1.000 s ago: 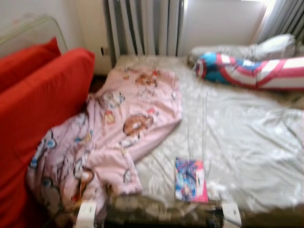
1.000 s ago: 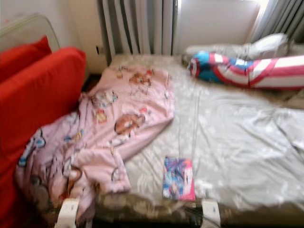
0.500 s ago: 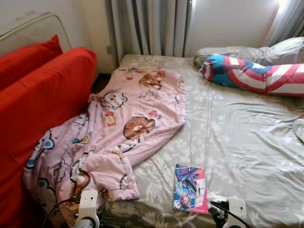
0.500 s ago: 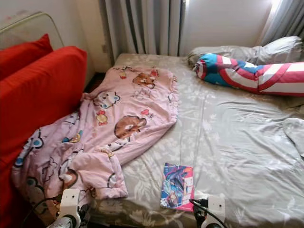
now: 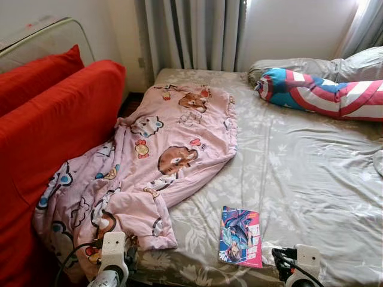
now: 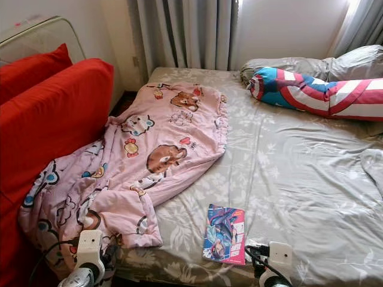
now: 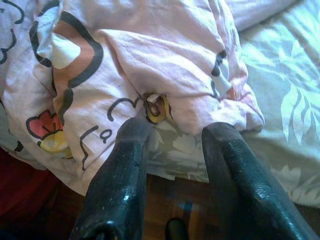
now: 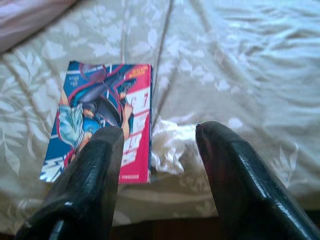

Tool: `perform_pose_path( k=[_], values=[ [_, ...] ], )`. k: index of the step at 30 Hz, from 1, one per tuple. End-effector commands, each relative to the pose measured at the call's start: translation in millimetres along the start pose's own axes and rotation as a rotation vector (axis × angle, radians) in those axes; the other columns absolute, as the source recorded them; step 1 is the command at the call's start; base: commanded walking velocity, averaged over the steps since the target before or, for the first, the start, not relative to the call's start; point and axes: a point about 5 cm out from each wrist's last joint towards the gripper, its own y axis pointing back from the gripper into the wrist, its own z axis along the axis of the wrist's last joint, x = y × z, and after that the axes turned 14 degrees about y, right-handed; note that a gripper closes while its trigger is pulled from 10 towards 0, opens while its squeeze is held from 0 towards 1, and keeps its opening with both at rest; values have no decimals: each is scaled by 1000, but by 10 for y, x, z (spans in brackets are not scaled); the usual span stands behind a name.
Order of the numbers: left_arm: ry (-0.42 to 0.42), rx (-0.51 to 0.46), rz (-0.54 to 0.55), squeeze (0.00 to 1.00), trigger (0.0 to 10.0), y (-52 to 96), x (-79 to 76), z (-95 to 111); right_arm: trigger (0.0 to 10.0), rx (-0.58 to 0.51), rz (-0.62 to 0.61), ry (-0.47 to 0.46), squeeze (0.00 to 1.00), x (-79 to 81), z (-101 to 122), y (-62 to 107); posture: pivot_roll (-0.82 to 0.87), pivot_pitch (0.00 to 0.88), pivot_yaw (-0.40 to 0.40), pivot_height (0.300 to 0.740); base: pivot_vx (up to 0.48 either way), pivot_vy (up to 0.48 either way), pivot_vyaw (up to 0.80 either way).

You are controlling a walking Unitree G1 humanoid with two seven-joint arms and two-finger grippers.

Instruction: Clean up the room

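Blanket (image 5: 149, 161), pink, cartoon print: crumpled across the left half of the bed (image 5: 311, 173), its lower end spilling off the near left corner against the red sofa (image 5: 54, 131). Comic (image 5: 240, 236) flat on the sheet near the foot edge, well apart from the blanket. Striped bolster (image 5: 323, 92) and grey pillows (image 5: 311, 64) at the head, by the curtains (image 5: 191, 33).

Progress, judged: early. Blanket not folded or spread, comic not put away, nothing held.

Left end effector (image 7: 172, 132): fingers wide apart, empty, tips just at the blanket's bunched hem over the bed edge; floor below. Cloth lies between and just beyond the tips, contact uncertain.

Right end effector (image 8: 155, 135): wide apart, empty, hovering at the foot edge; comic just beside and partly under the left finger (image 8: 95, 170), a crumpled white wrapper or tissue between the fingers.
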Motion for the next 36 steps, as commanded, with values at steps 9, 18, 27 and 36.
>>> perform_pose_path(
  k=[9,18,27,36],
  values=[
    [25,-32,14,0,10000,11,19,13,10000,-422,-24,60,0,248,1286,-406,-81,0,7,740,0,0,0],
    [39,-78,-10,0,10000,15,2,54,10000,-533,-34,62,0,241,1551,-413,-84,0,8,740,0,0,0],
    [-33,-712,-216,0,10000,-148,-585,1703,10000,-497,-53,46,0,212,1475,-416,-90,0,9,740,0,0,0],
    [-68,-863,-230,0,10000,-60,-766,2009,10000,-491,-65,34,0,206,1464,-417,-91,0,10,740,0,0,0]
  ],
)
